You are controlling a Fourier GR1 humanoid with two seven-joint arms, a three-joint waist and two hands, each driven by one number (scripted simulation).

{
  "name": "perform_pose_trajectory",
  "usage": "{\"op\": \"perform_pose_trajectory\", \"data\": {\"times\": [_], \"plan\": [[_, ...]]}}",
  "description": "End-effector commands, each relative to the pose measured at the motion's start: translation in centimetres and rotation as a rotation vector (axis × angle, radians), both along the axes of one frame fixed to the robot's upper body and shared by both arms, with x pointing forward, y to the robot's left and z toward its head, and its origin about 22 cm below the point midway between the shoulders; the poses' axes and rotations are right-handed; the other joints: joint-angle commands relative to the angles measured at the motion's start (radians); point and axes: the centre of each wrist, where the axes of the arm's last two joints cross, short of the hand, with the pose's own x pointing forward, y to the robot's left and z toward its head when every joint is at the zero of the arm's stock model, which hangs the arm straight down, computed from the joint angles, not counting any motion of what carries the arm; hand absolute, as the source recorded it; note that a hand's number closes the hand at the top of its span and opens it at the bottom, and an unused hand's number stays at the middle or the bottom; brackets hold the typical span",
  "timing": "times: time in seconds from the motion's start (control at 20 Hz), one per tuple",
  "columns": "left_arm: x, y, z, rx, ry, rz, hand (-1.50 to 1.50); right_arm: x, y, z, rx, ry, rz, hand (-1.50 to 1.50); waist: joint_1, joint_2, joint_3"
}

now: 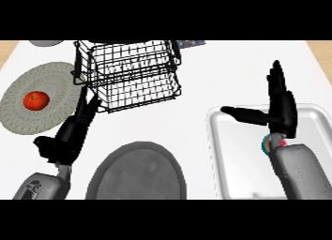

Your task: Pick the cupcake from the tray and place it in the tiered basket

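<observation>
The white counter (217, 70) is seen bare between the tray (230, 159), near the right edge, and the tiered basket (131, 77). A dark plate (138, 173) is cut by the lower edge. The right hand (283, 110) is held open above the tray, grasping nothing. The left hand (71, 133) is relaxed beside the basket. The cupcake (267, 144) lies in the tray, half hidden under the right wrist.

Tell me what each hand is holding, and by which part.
Nothing is held. The right hand is open over the tray, fingers straight, with the cupcake showing at its wrist. The left hand is open beside the tiered basket.
</observation>
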Motion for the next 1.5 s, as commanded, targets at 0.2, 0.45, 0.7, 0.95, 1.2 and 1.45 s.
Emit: {"op": "perform_pose_trajectory", "data": {"times": [0.2,0.45,0.7,0.95,1.2,1.45], "plan": [[-2.4,1.7,-3.1,0.006,0.117,-0.022,0.00,-0.7,-3.9,5.6,-0.492,0.171,-0.042,-1.50,-0.022,-0.012,-0.013],[-1.7,0.8,-3.0,0.000,0.107,-0.017,0.00,-1.3,-5.9,7.1,-0.848,0.557,0.056,-1.50,-0.032,-0.016,-0.018],[-1.2,0.1,-2.6,0.004,0.104,-0.045,0.00,-1.5,-2.5,11.8,-1.059,0.750,0.147,-1.50,-0.016,-0.014,-0.014],[0.1,-0.2,-3.2,-0.008,0.105,-0.035,0.00,-3.7,1.5,16.8,-1.052,0.830,0.180,-1.50,-0.020,-0.004,-0.007],[-0.8,0.0,-2.5,-0.017,0.112,-0.064,0.00,-4.4,3.1,15.8,-1.010,0.883,0.112,-1.50,0.002,-0.001,-0.005],[-0.7,0.2,-2.3,-0.023,0.095,-0.051,0.00,-4.6,2.0,13.6,-1.036,0.872,-0.010,-1.50,0.003,0.000,-0.005]]}}
